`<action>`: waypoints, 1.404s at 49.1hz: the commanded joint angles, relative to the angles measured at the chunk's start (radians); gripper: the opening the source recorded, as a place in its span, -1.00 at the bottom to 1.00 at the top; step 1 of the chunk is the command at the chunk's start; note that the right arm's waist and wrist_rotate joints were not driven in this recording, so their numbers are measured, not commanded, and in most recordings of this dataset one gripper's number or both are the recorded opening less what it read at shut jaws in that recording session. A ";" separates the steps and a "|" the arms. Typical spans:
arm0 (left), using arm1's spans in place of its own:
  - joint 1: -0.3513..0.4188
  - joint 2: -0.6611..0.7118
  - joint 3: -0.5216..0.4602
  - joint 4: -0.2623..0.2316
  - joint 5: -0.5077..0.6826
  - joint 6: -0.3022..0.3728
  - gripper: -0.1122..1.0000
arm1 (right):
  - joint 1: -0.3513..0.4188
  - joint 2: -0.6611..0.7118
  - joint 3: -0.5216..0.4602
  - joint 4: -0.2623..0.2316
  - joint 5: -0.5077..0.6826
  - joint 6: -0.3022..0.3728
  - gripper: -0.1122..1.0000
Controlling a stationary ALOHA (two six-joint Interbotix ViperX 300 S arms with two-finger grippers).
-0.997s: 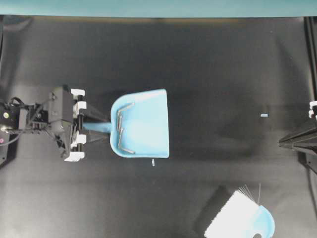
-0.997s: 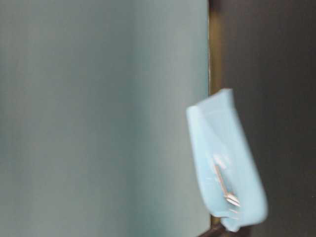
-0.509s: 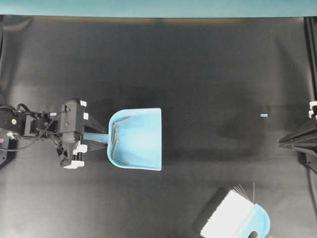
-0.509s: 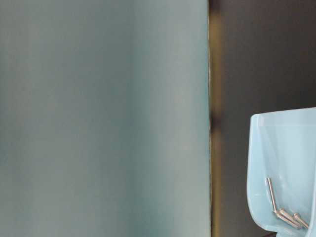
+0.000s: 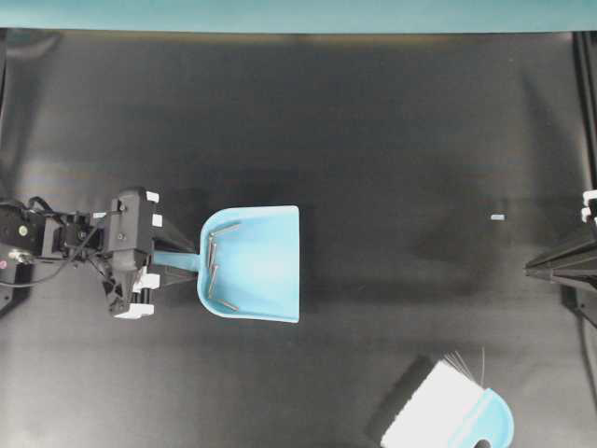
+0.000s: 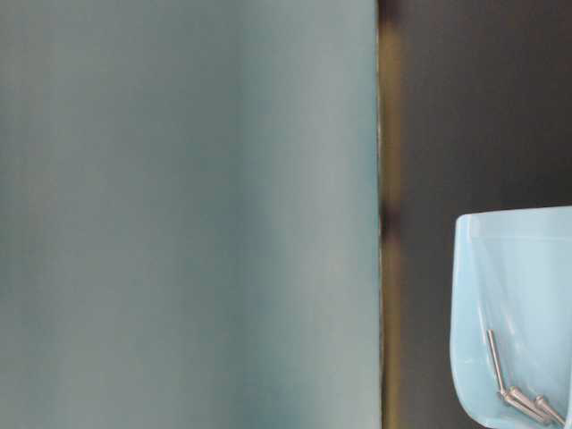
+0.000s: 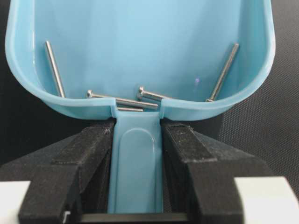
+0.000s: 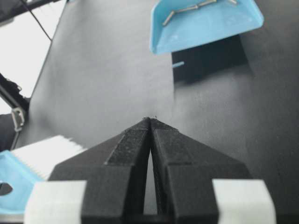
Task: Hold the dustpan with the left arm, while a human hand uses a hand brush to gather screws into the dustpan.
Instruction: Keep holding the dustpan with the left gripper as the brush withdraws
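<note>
The light blue dustpan is held by its handle between the black fingers of my left gripper, which is shut on it. The pan hangs above the dark table and casts a shadow in the right wrist view. Several silver screws lie against the pan's back wall; they also show in the overhead view and the table-level view. The hand brush lies at the front right edge. My right gripper is shut and empty, at the far right. No human hand is in view.
A tiny pale blue fleck lies on the table at the right. Another small blue fleck lies in the pan's shadow. A teal wall borders the table's far edge.
My left gripper has carried the dustpan left and toward the front of the table, and the screws stayed at its back wall. The brush shifted slightly at the bottom edge. The right arm has not moved.
</note>
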 commanded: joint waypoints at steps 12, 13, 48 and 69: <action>-0.002 -0.008 -0.006 0.003 -0.005 0.000 -0.25 | 0.000 0.005 -0.005 0.002 -0.003 -0.002 -0.80; -0.002 -0.008 -0.008 0.003 -0.005 0.000 -0.25 | 0.000 0.005 -0.005 0.002 -0.003 0.000 -0.80; 0.000 -0.006 -0.011 0.003 -0.002 0.000 -0.25 | 0.000 0.005 -0.005 0.000 -0.003 -0.002 -0.80; 0.000 -0.006 -0.023 0.002 0.043 0.003 -0.25 | 0.000 0.005 -0.005 0.000 -0.003 -0.002 -0.80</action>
